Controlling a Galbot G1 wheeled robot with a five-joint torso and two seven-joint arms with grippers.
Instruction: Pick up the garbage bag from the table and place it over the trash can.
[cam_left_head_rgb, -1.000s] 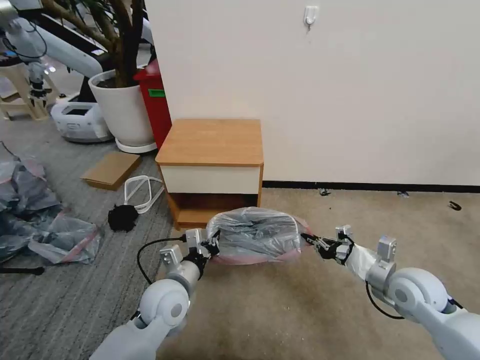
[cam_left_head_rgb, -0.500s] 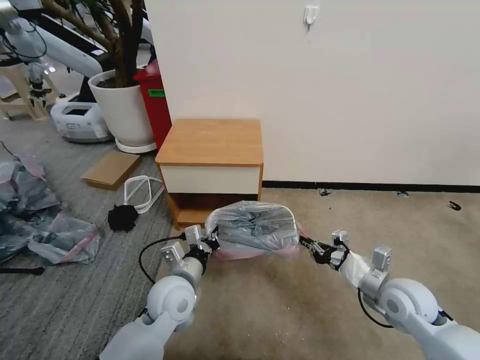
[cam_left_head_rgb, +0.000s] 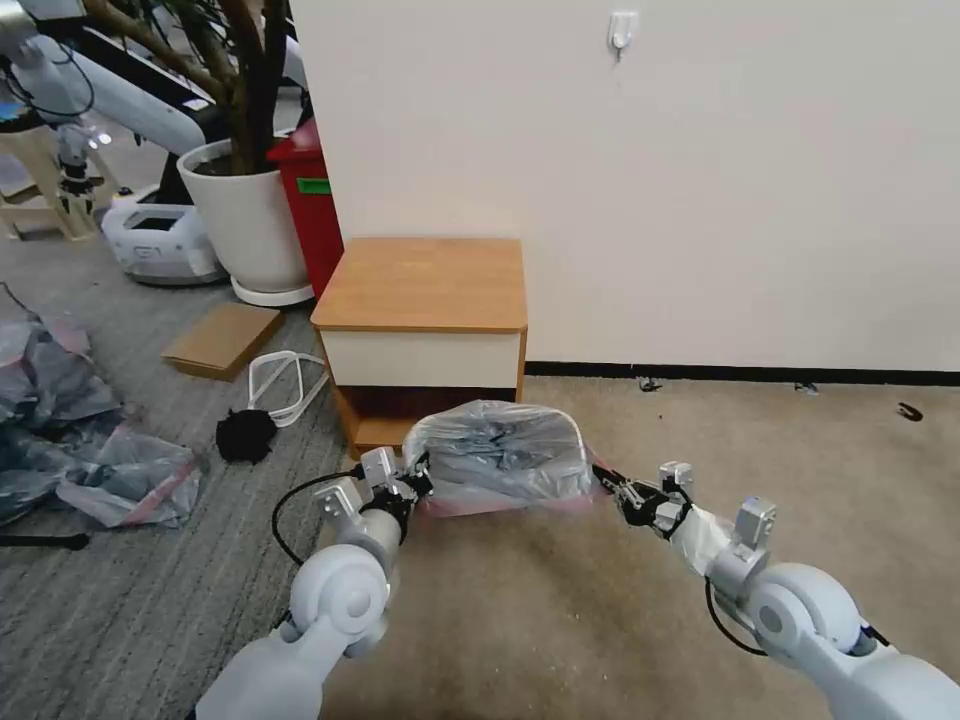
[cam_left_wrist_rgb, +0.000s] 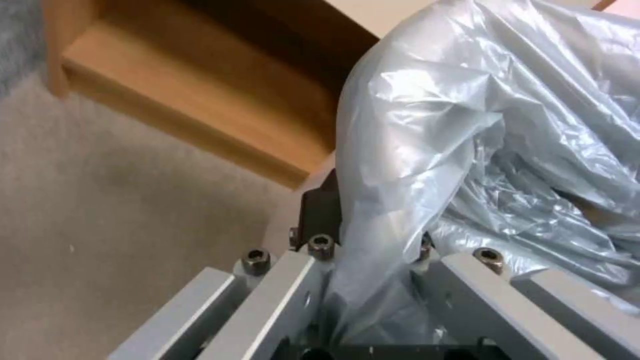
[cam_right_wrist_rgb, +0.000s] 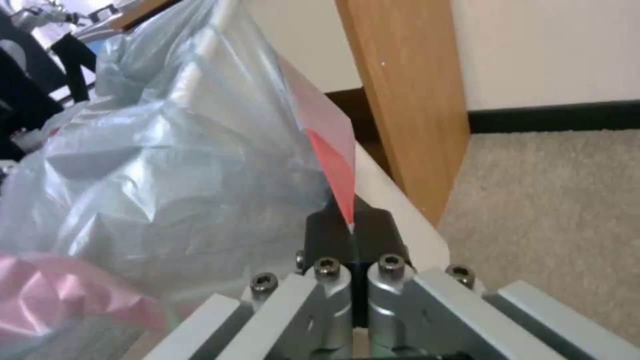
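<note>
The garbage bag (cam_left_head_rgb: 497, 455), crinkly grey plastic with a pink-red band along its lower edge, is stretched between my two grippers just in front of the table (cam_left_head_rgb: 420, 285). My left gripper (cam_left_head_rgb: 415, 478) is shut on the bag's left side, and the plastic (cam_left_wrist_rgb: 467, 150) runs down between its fingers (cam_left_wrist_rgb: 320, 210). On the right side, my right gripper (cam_left_head_rgb: 603, 478) is shut on the pink rim (cam_right_wrist_rgb: 330, 150). The bag covers the trash can, of which a cream rim (cam_right_wrist_rgb: 400, 210) shows beside the table's wooden side (cam_right_wrist_rgb: 407, 90).
A white plant pot (cam_left_head_rgb: 245, 225) and a tall red bin (cam_left_head_rgb: 310, 200) stand left of the table. On the grey carpet lie cardboard (cam_left_head_rgb: 222, 340), a white loop (cam_left_head_rgb: 285, 380), a black lump (cam_left_head_rgb: 245, 435) and a heap of bags (cam_left_head_rgb: 90, 450). The wall (cam_left_head_rgb: 700, 200) rises close behind.
Both arms have moved a little forward and left with the bag, which now sits slightly closer to the table's front. Both grips stay the same.
</note>
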